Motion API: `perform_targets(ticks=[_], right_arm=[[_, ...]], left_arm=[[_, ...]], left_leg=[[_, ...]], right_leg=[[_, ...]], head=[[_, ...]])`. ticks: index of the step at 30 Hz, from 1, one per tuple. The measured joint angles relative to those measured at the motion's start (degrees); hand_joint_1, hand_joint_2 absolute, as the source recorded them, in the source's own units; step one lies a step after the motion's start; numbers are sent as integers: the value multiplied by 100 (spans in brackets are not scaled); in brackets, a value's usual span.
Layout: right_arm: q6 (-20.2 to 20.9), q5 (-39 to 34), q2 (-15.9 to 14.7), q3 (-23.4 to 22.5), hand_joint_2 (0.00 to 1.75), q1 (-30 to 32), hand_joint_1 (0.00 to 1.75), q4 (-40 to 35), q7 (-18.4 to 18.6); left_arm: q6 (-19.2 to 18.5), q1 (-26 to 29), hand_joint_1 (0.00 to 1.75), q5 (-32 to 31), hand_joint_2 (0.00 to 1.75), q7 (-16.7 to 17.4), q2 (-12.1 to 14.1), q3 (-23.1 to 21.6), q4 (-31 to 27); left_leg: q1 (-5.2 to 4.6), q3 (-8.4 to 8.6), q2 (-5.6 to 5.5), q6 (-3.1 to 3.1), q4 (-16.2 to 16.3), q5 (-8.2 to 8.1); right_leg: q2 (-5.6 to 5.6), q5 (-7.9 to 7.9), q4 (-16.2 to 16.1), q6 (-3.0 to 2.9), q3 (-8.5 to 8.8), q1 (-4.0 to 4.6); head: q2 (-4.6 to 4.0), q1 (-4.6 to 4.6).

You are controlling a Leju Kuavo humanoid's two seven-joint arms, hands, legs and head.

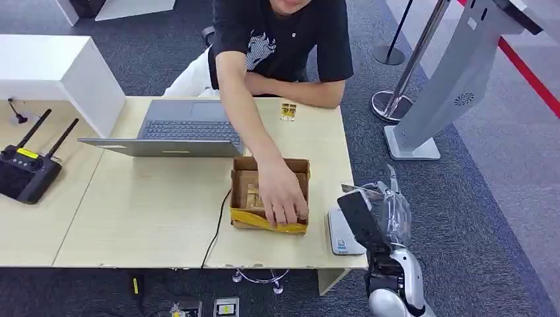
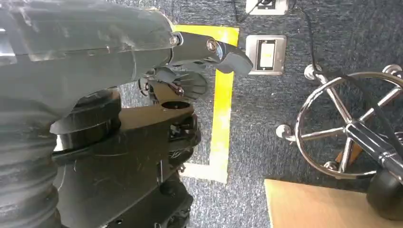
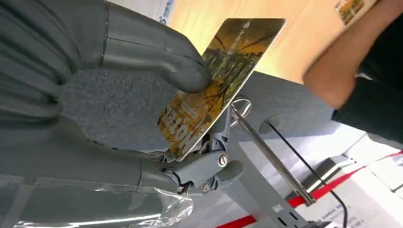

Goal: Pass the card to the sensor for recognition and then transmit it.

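Note:
A yellow-orange card is pinched between the thumb and fingers of my right hand. In the head view my right hand hovers just off the table's front right corner, beside and slightly above the small white-grey sensor lying on that corner. The card is off the sensor, past the table edge. My left hand hangs low over the carpeted floor, fingers apart and holding nothing.
A person leans over the table, one hand inside an open cardboard box left of the sensor. A laptop, a second card and a black remote lie farther off. A grey kiosk and stanchion stand at right.

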Motion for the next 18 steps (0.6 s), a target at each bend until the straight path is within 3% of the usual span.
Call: perform_targets(ticks=[18], right_arm=[[-221,-594,4,28,175,13,175,1042,-348]], left_arm=[[181,58,0,289,175,-116,105,-181,-155]], left_leg=[[0,-2,0,0,0,0]], right_leg=[[-1,0,0,0,1,0]], head=[[0,-2]])
